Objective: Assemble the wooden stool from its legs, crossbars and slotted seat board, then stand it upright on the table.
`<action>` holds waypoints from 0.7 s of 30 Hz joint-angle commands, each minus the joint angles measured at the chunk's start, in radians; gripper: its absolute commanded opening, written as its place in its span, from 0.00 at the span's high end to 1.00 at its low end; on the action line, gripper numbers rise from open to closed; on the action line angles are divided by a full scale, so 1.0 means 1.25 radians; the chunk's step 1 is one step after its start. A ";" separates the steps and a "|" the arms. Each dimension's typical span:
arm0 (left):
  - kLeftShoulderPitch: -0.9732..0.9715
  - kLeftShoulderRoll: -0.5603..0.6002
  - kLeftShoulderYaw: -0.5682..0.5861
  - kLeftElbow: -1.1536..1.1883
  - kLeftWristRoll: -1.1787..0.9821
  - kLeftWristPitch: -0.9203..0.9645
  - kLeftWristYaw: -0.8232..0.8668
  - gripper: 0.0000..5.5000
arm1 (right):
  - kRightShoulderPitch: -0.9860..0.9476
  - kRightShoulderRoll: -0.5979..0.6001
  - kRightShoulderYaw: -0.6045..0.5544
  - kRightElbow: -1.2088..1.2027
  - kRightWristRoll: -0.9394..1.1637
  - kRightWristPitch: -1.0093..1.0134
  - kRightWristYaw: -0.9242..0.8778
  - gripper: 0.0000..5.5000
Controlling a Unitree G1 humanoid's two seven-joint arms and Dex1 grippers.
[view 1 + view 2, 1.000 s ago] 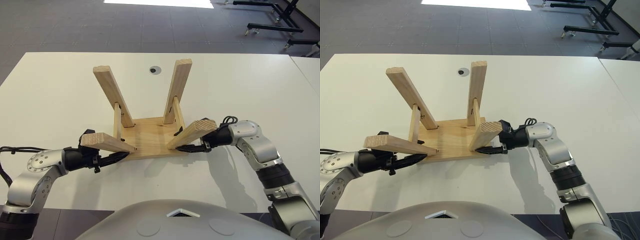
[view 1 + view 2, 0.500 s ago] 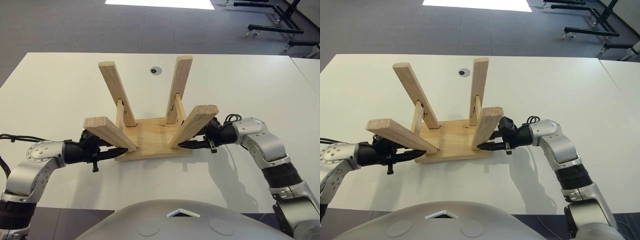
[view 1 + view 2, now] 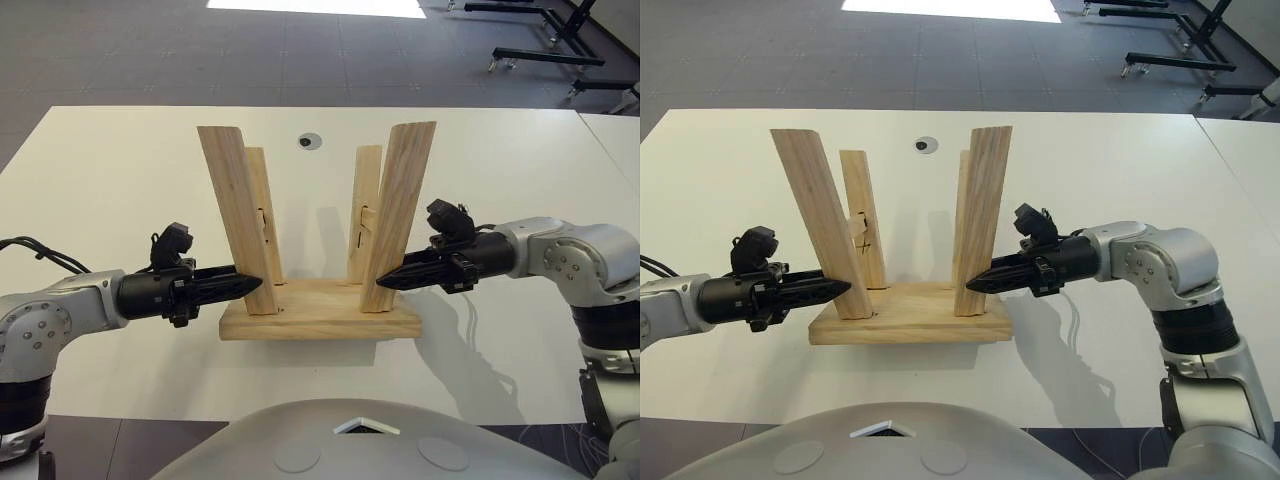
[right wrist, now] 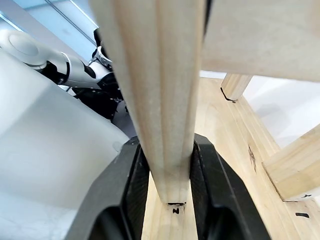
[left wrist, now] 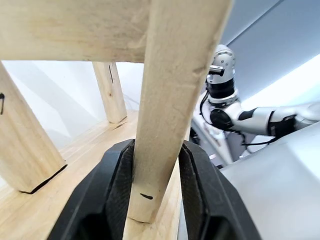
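Observation:
The wooden stool is upside down, its seat board [image 3: 320,322] lowest and the legs pointing up and away from me. My left gripper [image 3: 250,284] is shut on the near left leg [image 3: 237,215] close to the board. In the left wrist view its black fingers [image 5: 107,195] clamp that leg from both sides. My right gripper [image 3: 390,283] is shut on the near right leg [image 3: 400,210] at the same height, and its fingers [image 4: 207,185] squeeze the wood. The two far legs [image 3: 262,210] and the crossbar joints stand behind. A shadow lies under the board's near edge.
A small dark round grommet [image 3: 311,141] sits in the white table [image 3: 120,180] behind the stool. A second table's edge [image 3: 622,130] lies at the far right. Black wheeled frames [image 3: 550,50] stand on the floor beyond.
Both arms have risen and tipped the stool away from me. The near legs, which pointed out toward me, now stand steep, and I see the board edge-on.

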 commanded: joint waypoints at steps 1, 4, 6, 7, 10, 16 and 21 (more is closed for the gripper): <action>-0.016 0.005 -0.034 0.006 -0.097 0.086 0.030 0.78 | -0.061 0.041 0.002 0.008 0.068 0.074 -0.019 0.81; -0.047 -0.004 -0.058 0.020 -0.097 0.095 0.053 0.79 | -0.069 0.060 -0.007 0.042 0.081 0.120 -0.045 0.81; -0.057 -0.016 -0.079 0.026 -0.068 0.090 0.064 0.79 | -0.070 0.065 -0.006 0.062 0.095 0.165 -0.056 0.81; -0.064 -0.023 -0.085 0.035 -0.058 0.087 0.072 0.79 | -0.063 0.060 -0.004 0.061 0.099 0.178 -0.054 0.81; -0.078 -0.027 -0.094 0.057 0.003 0.053 0.060 0.75 | -0.059 0.076 -0.022 0.084 0.114 0.241 -0.085 0.81; -0.074 -0.027 -0.099 0.081 0.078 0.010 0.027 0.57 | -0.110 0.120 -0.038 0.149 0.110 0.276 -0.136 0.68; -0.079 0.002 -0.083 0.110 0.143 -0.032 -0.025 0.44 | -0.115 0.099 -0.055 0.200 0.085 0.224 -0.138 0.53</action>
